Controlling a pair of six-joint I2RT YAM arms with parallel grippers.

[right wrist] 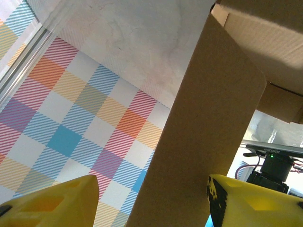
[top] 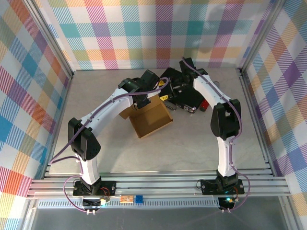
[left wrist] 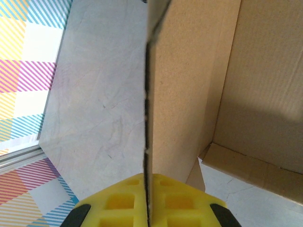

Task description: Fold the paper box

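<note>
The paper box (top: 152, 122) is matt brown cardboard; the table (top: 192, 148) smooth grey.

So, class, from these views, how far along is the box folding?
Done: the box stands as an open tray with raised walls. In hand: the left gripper is shut on one flap; the right gripper stands open around another panel. Left: likely tucking those flaps in and closing the top.

We found the paper box (top: 151, 120) plain brown, unpatterned, between the yellow fingers of the left gripper (left wrist: 149, 191). The right gripper (right wrist: 151, 189) had yellow fingers as well. To its left the wall (right wrist: 71, 118) wore a pastel plaid of teal, orange, purple and yellow, some squares diagonally striped. Left of the left gripper the table (left wrist: 94, 94) was pale, mottled grey
</note>
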